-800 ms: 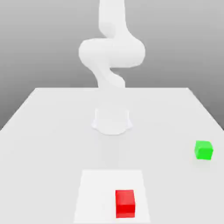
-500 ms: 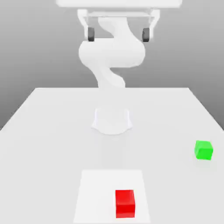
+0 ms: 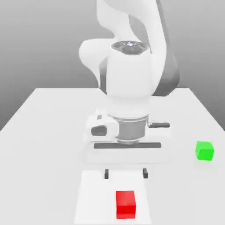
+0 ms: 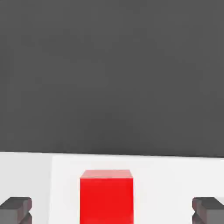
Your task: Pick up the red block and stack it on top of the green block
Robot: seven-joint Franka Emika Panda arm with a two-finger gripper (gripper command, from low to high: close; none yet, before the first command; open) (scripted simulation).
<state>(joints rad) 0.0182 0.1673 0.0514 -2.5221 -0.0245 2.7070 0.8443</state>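
Observation:
The red block (image 3: 125, 204) rests on a brighter white patch of the table (image 3: 52, 132), close to its front edge. My gripper (image 3: 125, 174) hangs just behind and above it, pointing down, fingers spread wide with nothing between them. In the hand view the red block (image 4: 106, 196) lies between the two dark fingertips (image 4: 15, 209), which stand well apart on either side. The green block (image 3: 205, 150) sits alone on the table at the exterior view's right, far from the gripper.
The arm's white base and bulky links (image 3: 129, 83) rise from the middle of the table behind the gripper. The table's front edge lies just past the red block.
The hand has dropped from the top of the exterior view down to just above the table behind the red block. Both blocks have stayed put.

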